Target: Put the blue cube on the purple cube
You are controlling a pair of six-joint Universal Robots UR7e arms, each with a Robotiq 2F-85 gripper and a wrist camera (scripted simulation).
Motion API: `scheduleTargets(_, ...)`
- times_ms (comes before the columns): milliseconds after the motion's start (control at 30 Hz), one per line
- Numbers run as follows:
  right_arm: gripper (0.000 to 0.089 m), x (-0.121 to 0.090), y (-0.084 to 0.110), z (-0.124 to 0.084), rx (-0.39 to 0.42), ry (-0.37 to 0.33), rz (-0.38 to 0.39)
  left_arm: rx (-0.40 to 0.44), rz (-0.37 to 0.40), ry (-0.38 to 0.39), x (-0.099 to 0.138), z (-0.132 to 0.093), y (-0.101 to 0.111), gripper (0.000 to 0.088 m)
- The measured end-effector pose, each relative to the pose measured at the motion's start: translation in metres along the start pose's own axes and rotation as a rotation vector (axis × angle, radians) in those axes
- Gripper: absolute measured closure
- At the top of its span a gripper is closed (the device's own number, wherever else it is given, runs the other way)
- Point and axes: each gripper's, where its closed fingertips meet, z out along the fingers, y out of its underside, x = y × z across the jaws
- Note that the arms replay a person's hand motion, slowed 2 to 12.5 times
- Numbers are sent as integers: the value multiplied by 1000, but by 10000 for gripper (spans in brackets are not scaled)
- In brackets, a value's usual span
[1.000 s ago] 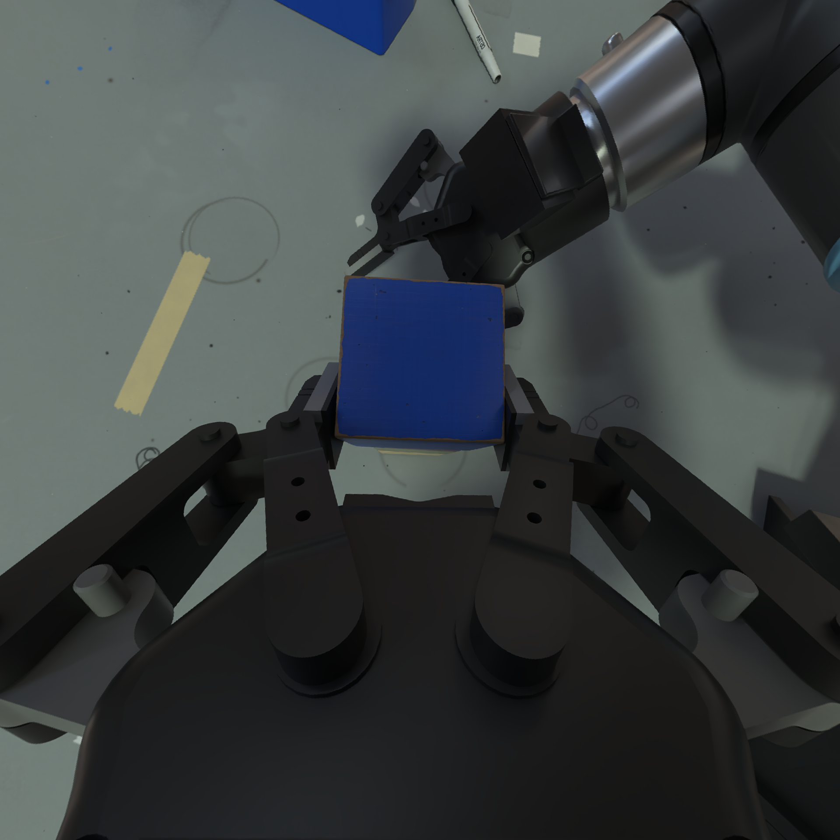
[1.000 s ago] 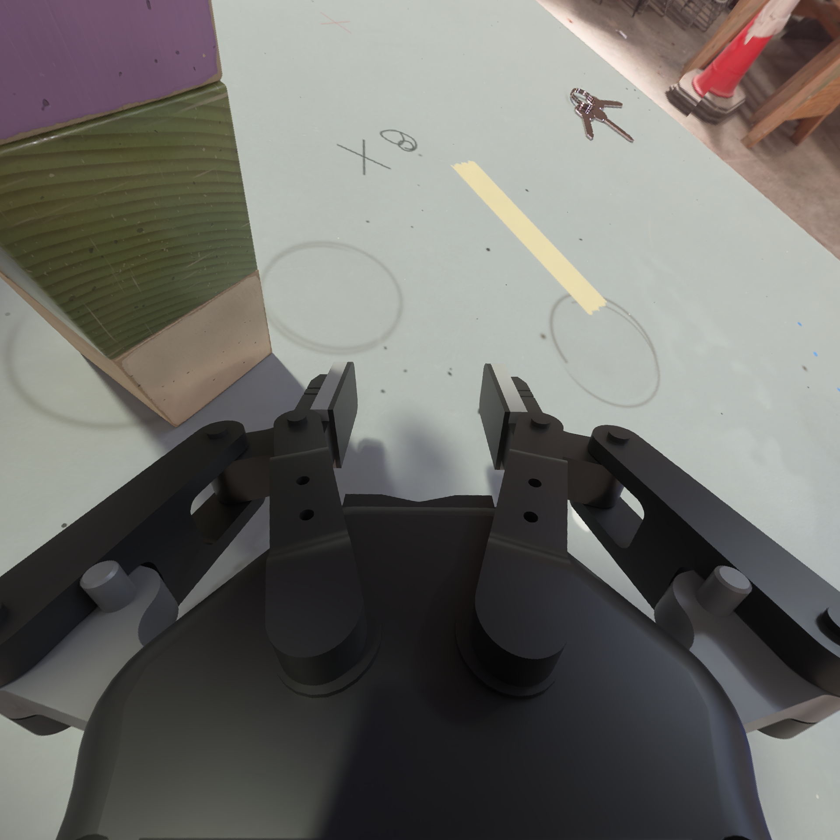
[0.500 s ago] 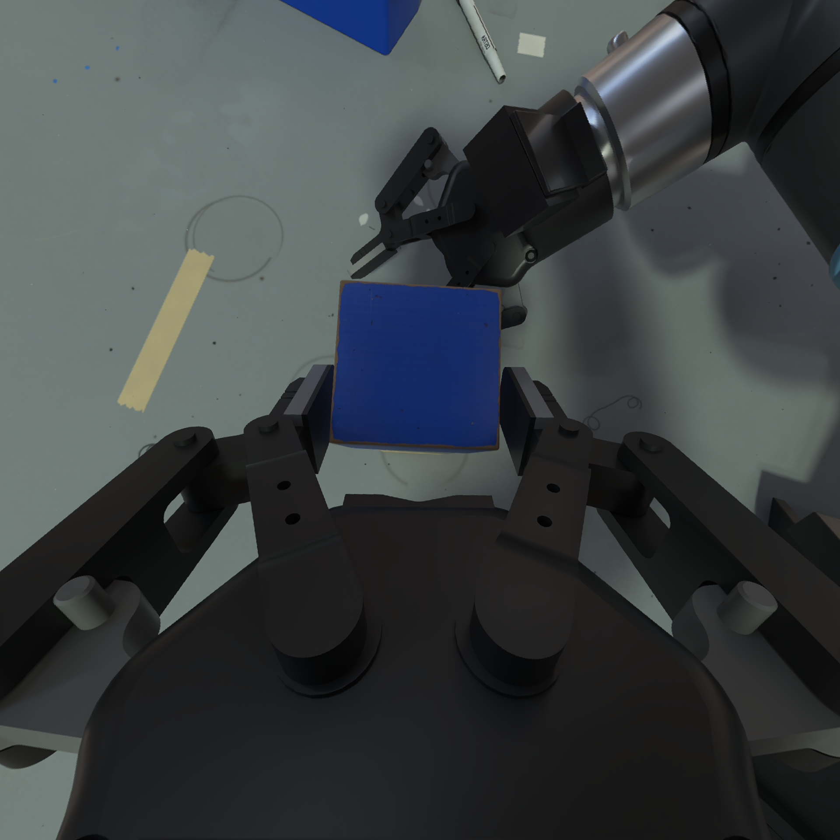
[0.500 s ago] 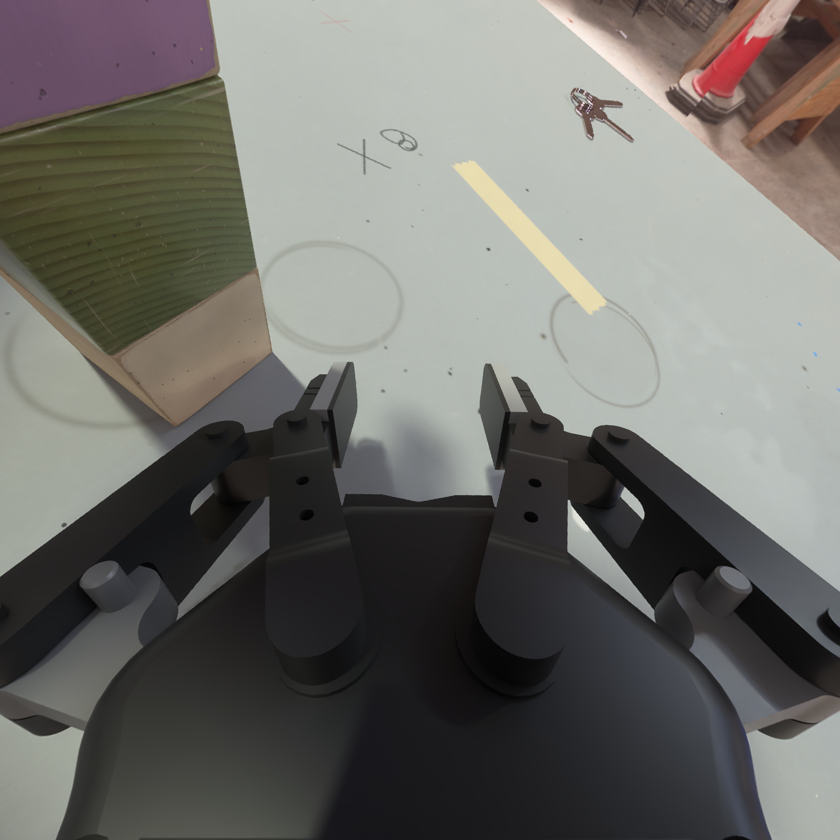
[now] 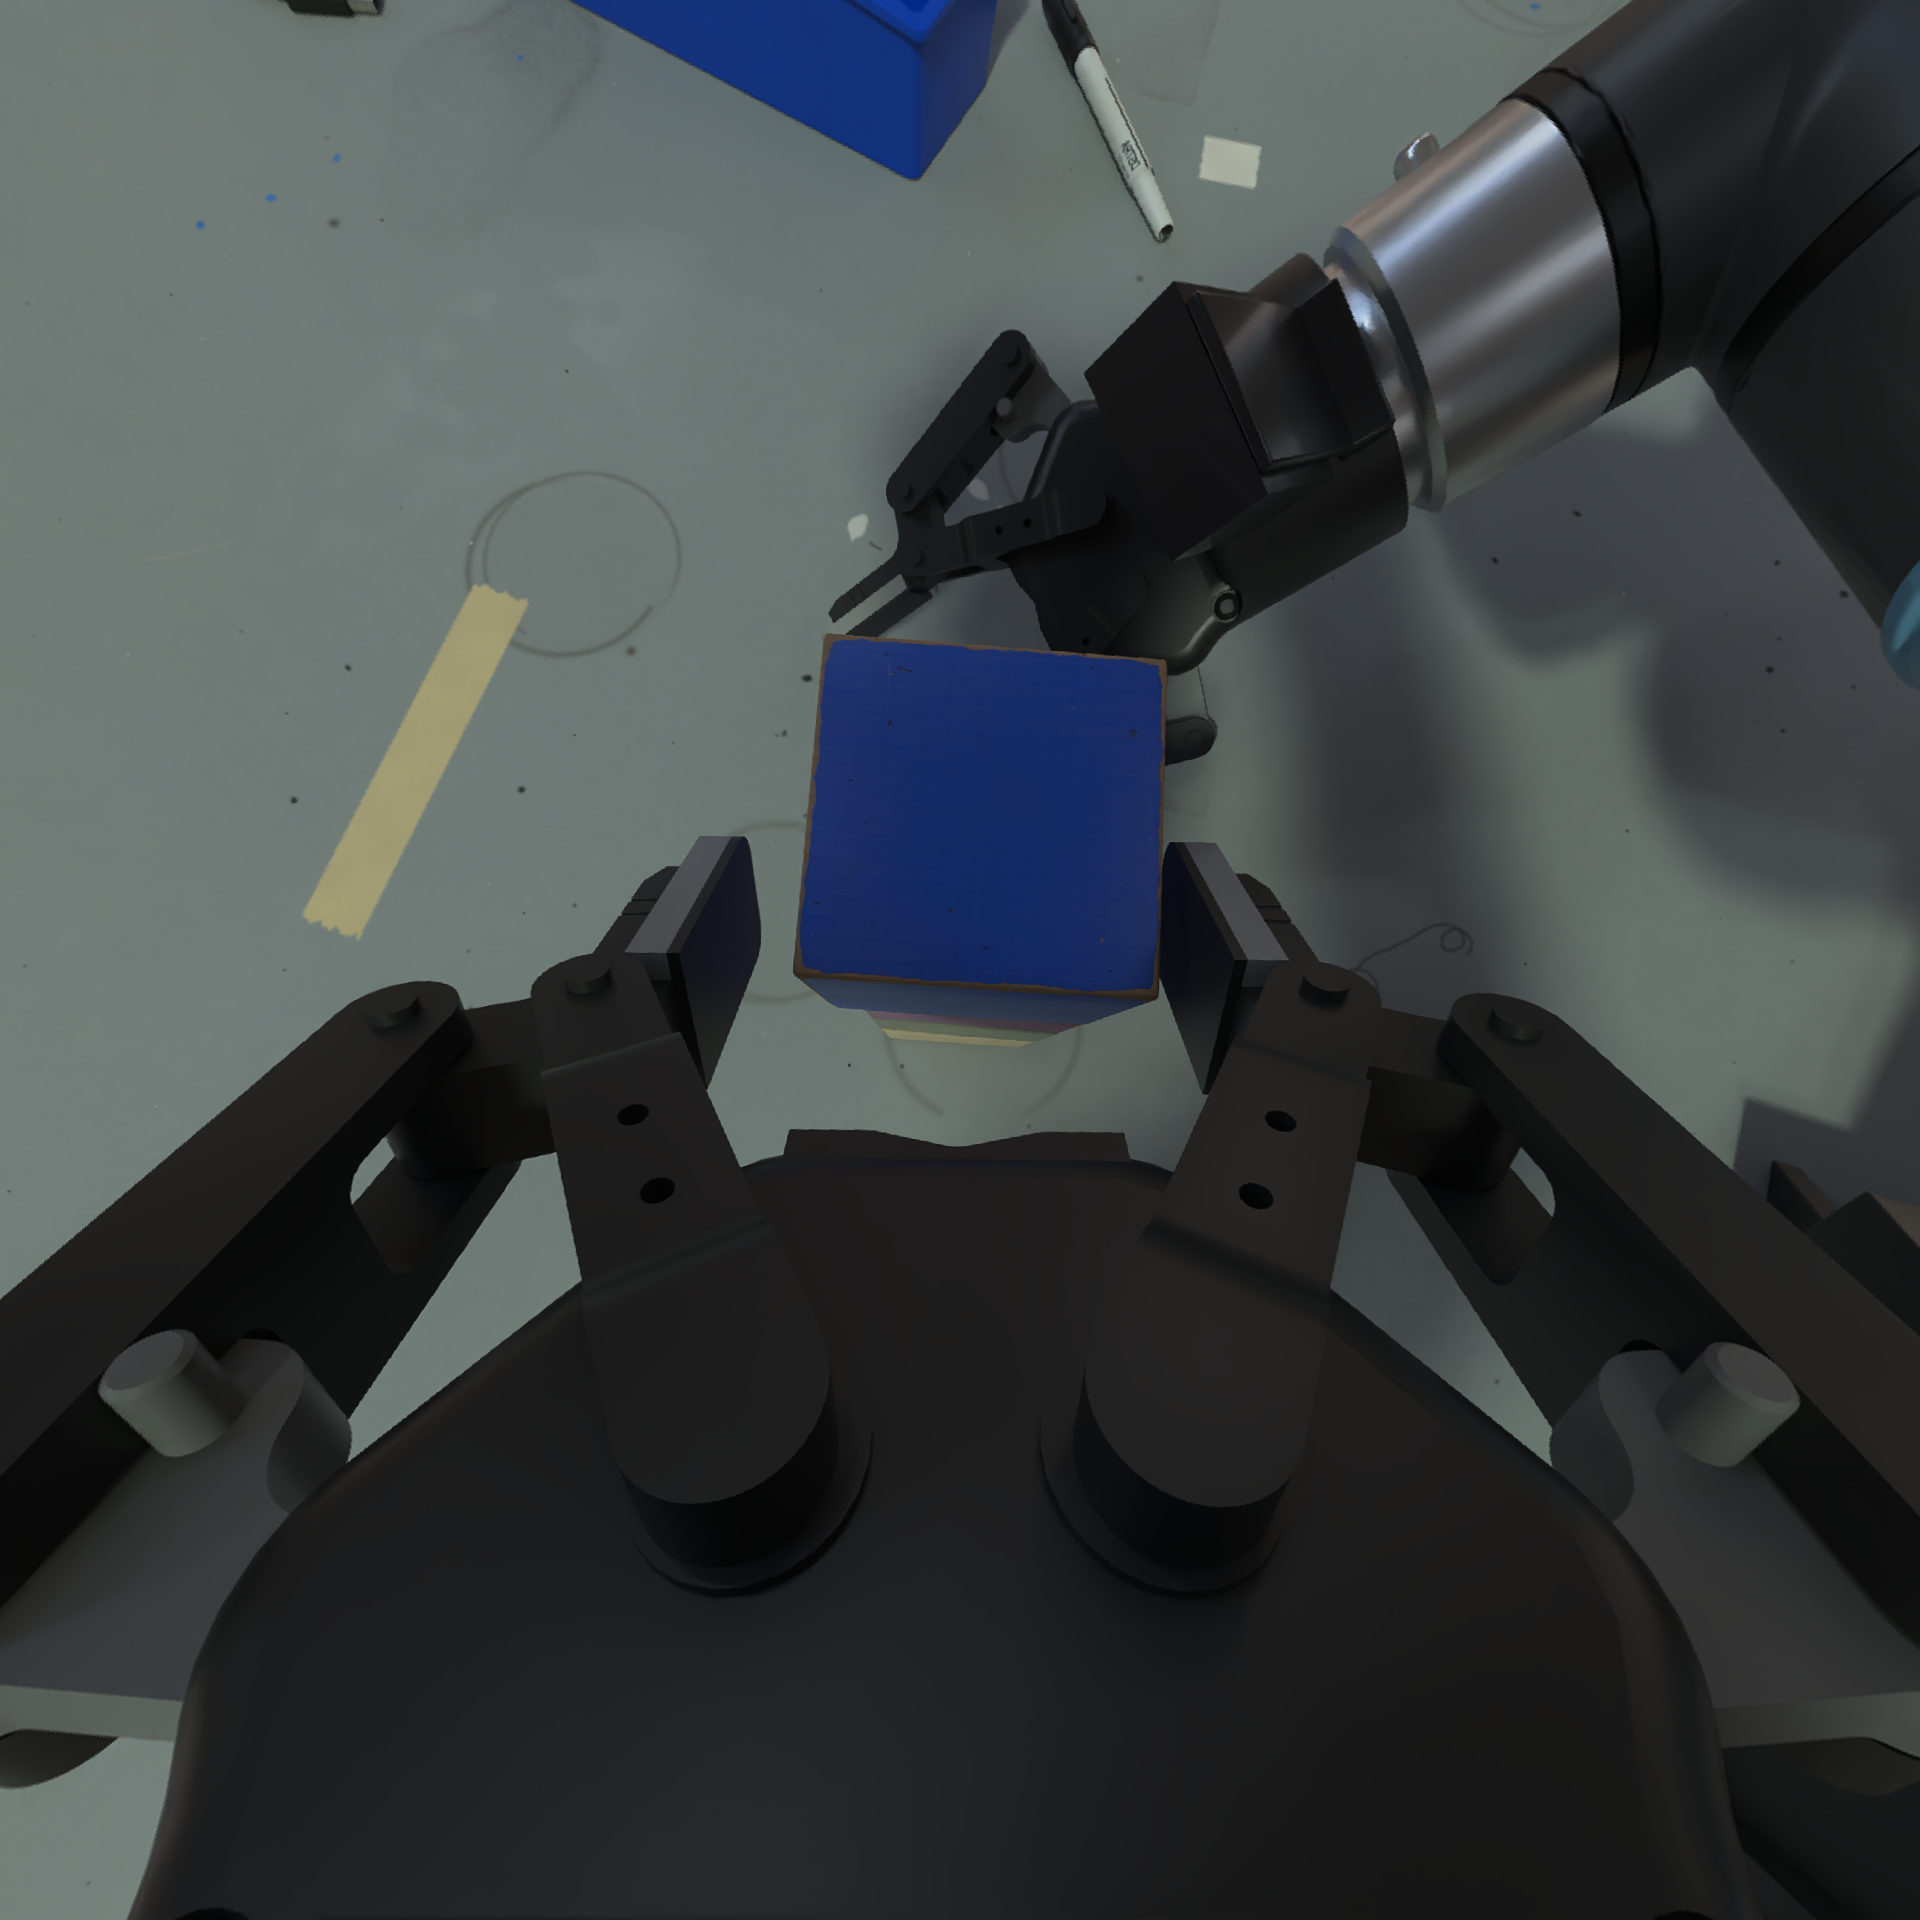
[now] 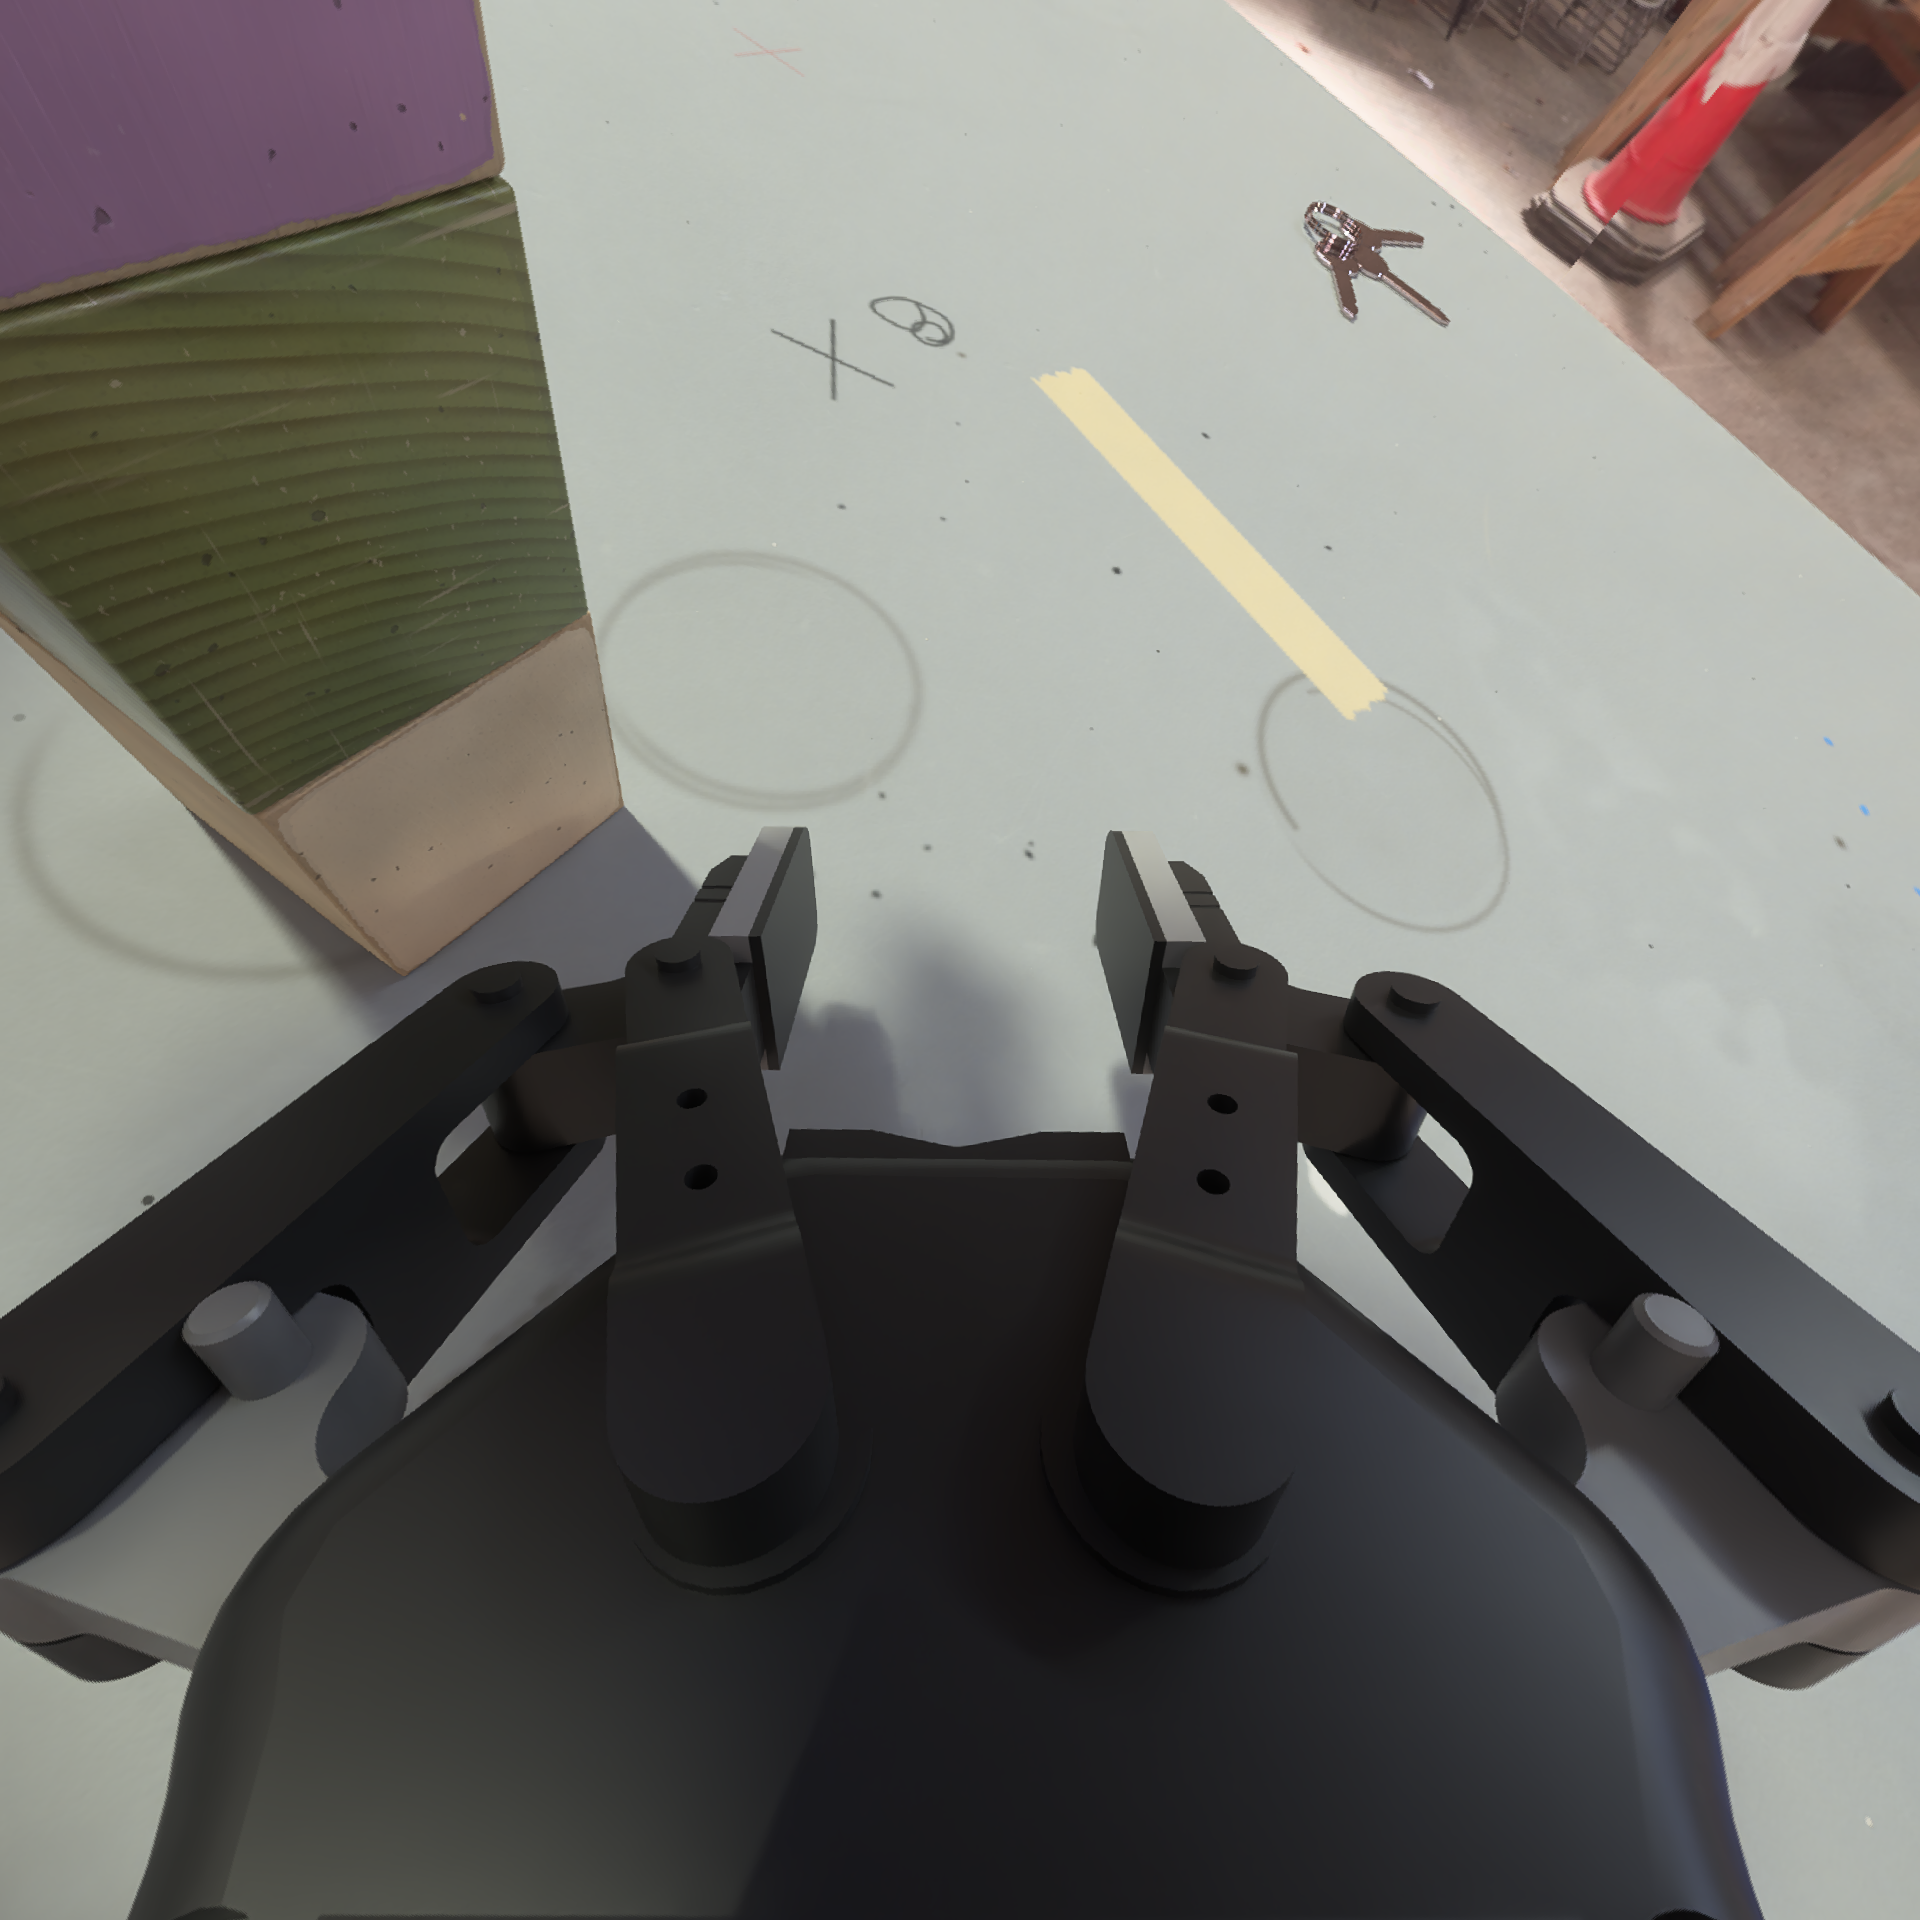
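Observation:
The blue cube sits on top of a stack, seen from above in the left wrist view. Only a thin sliver of the stack shows under its near edge. My left gripper is open, its pads on either side of the blue cube and apart from it. In the right wrist view the purple cube rests on a green cube, which rests on a tan cube. The blue cube is out of that frame. My right gripper is open and empty, low over the table to the right of the stack. It also shows in the left wrist view, just beyond the blue cube.
A blue box, a marker pen and a tape strip lie on the grey table. Keys lie near the table's far right edge. A red cone stands on the floor beyond it.
My left gripper has opened and let go of the blue cube, which stays on the stack. The right gripper has not moved.

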Motion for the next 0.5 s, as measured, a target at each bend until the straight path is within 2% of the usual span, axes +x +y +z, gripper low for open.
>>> scheduleTargets(500, 398, 0, 0, 0, -1, 0, -1, 120, -29, -18, -6, -19, -13, 170)
